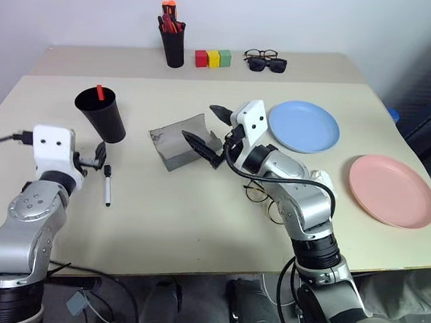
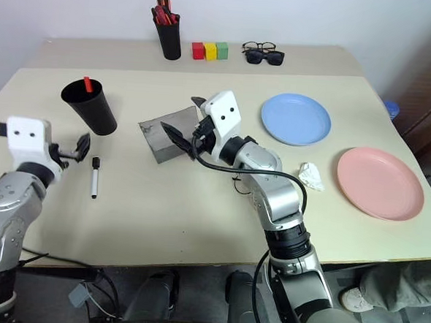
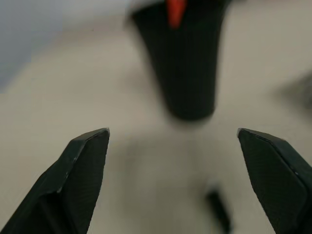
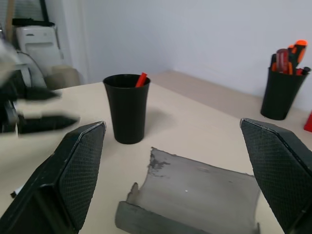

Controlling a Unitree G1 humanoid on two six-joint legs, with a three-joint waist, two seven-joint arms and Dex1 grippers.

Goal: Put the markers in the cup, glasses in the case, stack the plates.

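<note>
- The left pincer [image 1: 99,156], at the lower left of the head view, is spread wide and carries nothing. It points toward the cup [image 1: 101,113], which stands upright beyond it at the upper left of the worktop [image 1: 197,226].
- A red-capped marker [image 1: 100,92] stands inside the cup, its cap above the rim, so one marker is judged delivered.
- The black marker [image 1: 107,185] lies flat on the worktop just beside the left pincer, black cap toward the top of the frame. It is the probable next pick for this arm.
- The right pincer [image 1: 206,128], at frame centre, is spread wide and empty. It hovers over the case [image 1: 179,141], which lies open, presumably ready to receive the glasses.
- The glasses [image 1: 261,199] lie on the worktop under the right forearm, partly hidden, not yet in the case.
- The light blue plate [image 1: 303,126] and the salmon pink plate [image 1: 392,191] lie well apart at the right. Stacking is not yet done.
- A crumpled white scrap [image 2: 311,175] lies between the arm and the pink plate.
</note>
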